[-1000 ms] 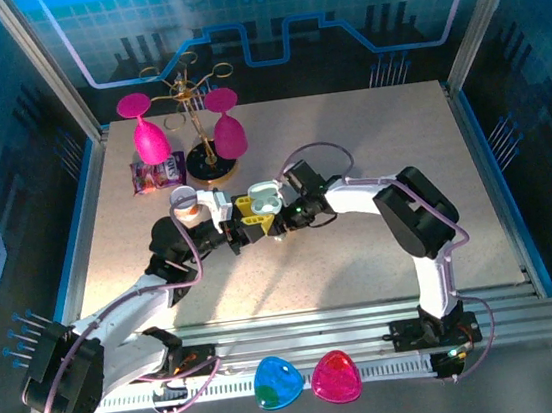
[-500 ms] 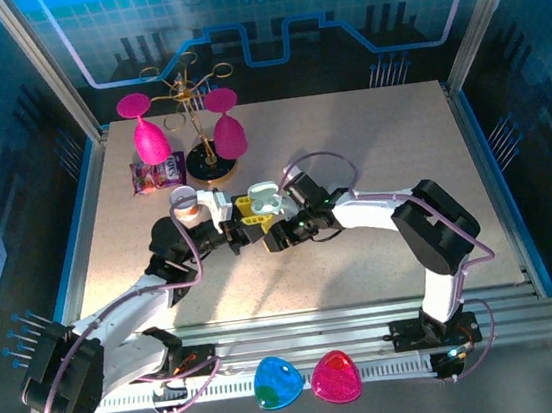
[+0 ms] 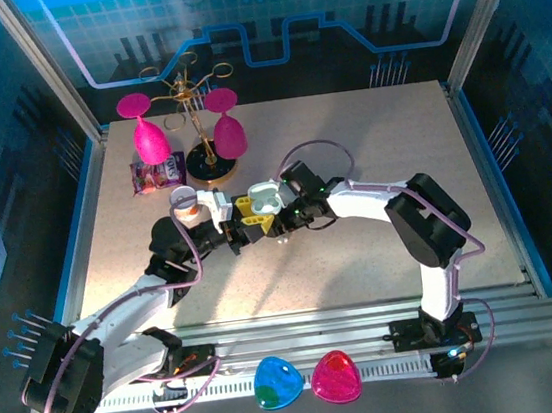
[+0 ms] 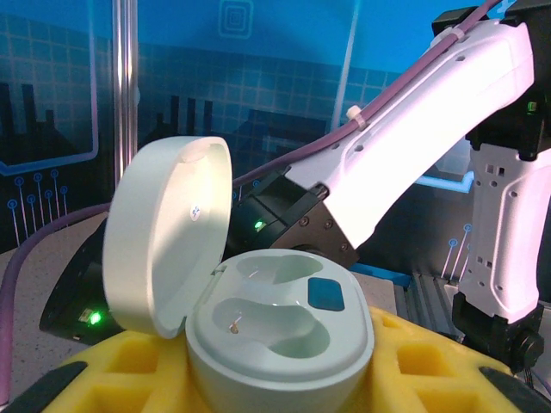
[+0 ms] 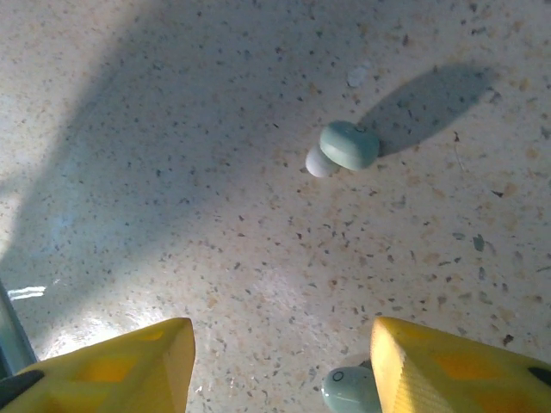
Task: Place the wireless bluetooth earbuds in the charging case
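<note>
Earbuds (image 5: 344, 146), glossy mint ovals, lie on the speckled tabletop (image 5: 215, 215): leftward, the left pincer (image 4: 275, 379) clamps the smooth rounded charging case (image 4: 280, 331), lid (image 4: 168, 232) hinged up, between yellow foam pads (image 4: 413, 353); rightward, the right pincer (image 5: 280, 361) gapes, one ahead of it, a second bud (image 5: 349, 391) beside its fingertip (image 5: 430, 361).

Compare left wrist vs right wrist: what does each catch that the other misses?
Left wrist: left hand shut on the charging case, lid up, both sockets empty, right arm behind it. Right wrist: open right hand above two loose earbuds, one farther ahead, one beside a fingertip. Both: yellow fingers and speckled table.
</note>
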